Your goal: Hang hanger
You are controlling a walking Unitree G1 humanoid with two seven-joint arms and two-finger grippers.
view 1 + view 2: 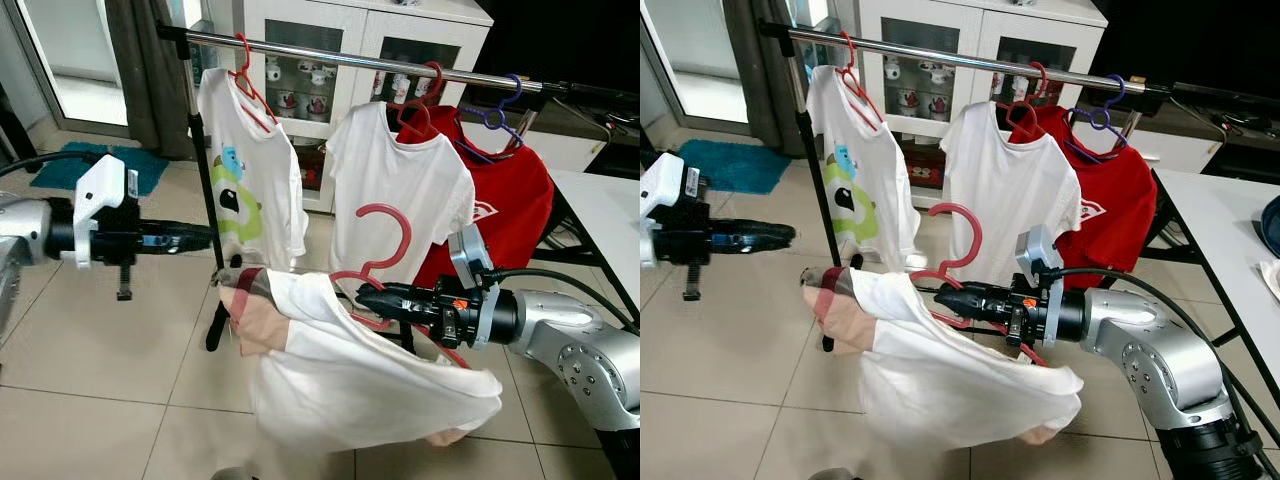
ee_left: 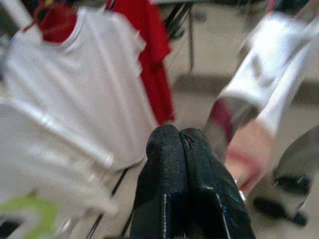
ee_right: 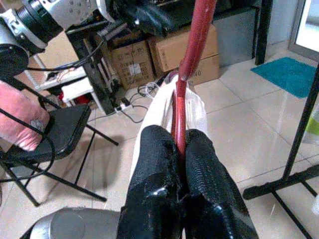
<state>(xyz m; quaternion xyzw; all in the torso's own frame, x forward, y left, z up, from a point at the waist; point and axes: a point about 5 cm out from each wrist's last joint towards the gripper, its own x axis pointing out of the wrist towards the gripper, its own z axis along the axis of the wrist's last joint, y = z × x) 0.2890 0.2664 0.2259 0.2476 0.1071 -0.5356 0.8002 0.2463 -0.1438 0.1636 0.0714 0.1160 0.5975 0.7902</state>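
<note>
My right gripper (image 1: pixel 365 292) is shut on the lower neck of a red hanger (image 1: pixel 407 235), whose hook points up. A white garment (image 1: pixel 350 380) with a pink and plaid sleeve drapes from that hanger, low in front of the clothes rack. In the right wrist view the red hanger (image 3: pixel 192 50) runs up from between the fingers (image 3: pixel 154 149). The metal rail (image 1: pixel 330 55) crosses overhead, well above the hook. My left gripper (image 1: pixel 205 237) is held out at the left, shut on nothing, its tip close to the rack's black upright (image 1: pixel 203 180).
On the rail hang a white shirt with a green cartoon (image 1: pixel 245 170), a plain white shirt (image 1: pixel 400 190) and a red shirt (image 1: pixel 505 200) on a purple hanger (image 1: pixel 495 115). A white cabinet (image 1: pixel 330 30) stands behind, a table (image 1: pixel 610 220) at the right, a teal mat (image 1: pixel 75 165) at the left.
</note>
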